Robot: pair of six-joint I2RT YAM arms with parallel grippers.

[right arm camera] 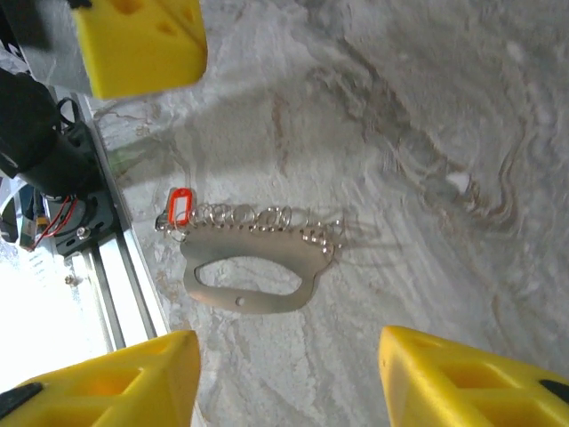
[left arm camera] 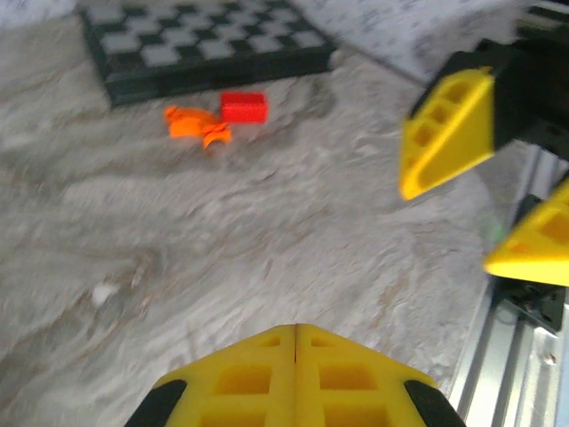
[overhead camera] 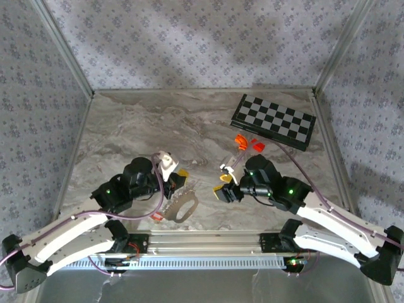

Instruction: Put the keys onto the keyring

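right pincer [right arm camera: 284,349] is hanging wide, aiming at keyring [right arm camera: 302,260]; left pincer [left arm camera: 295,334] is sitting closed, empty. shd be centring on key [right arm camera: 178,206] b4 pinching.

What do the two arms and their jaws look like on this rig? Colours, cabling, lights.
The left arm and right arm match: white link shells, black joint housings, black bases. A thin lilac cable runs along each. Small green lights glow on the wrist housings. The left gripper and right gripper have yellow wedge-shaped jaws with moulded rectangular pockets and black patches near the root.
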